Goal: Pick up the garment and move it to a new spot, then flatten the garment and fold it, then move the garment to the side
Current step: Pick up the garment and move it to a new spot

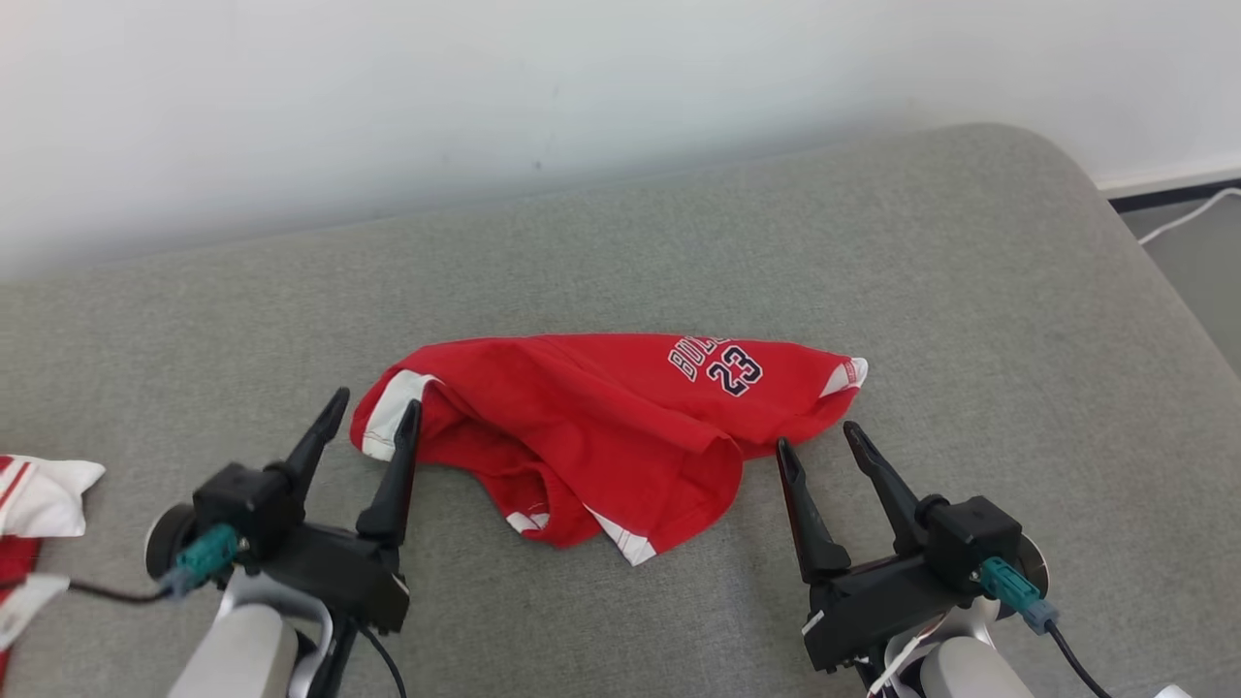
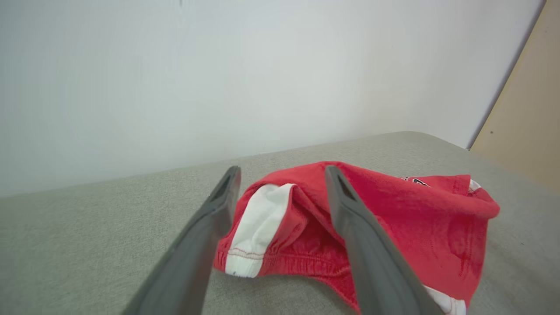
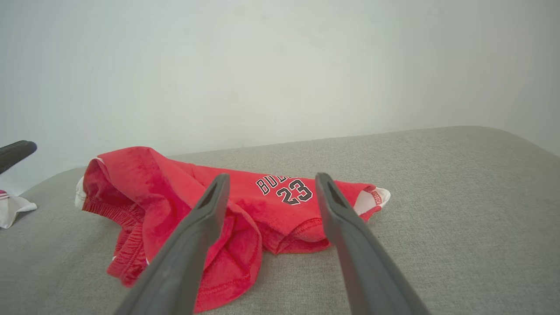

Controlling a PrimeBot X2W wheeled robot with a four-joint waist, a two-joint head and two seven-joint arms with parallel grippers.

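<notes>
The garment [image 1: 601, 427] is a pair of red shorts with white side stripes and a "23" print, lying crumpled in the middle of the grey cushion [image 1: 679, 252]. My left gripper [image 1: 373, 407] stands open at its left end, one finger over the white stripe [image 2: 258, 227] and the other above bare cushion. In the left wrist view the left gripper [image 2: 282, 175] has the waistband end between its spread fingers, with no grip on it. My right gripper [image 1: 816, 438] is open just in front of the garment's right end, holding nothing. The right wrist view has the right gripper [image 3: 271, 181] framing the "23" print [image 3: 291, 192].
A second red-and-white cloth [image 1: 39, 504] lies at the cushion's left edge. A white wall [image 1: 485, 97] runs behind the cushion. The cushion's rounded right edge drops to a floor with a white cable [image 1: 1193, 213].
</notes>
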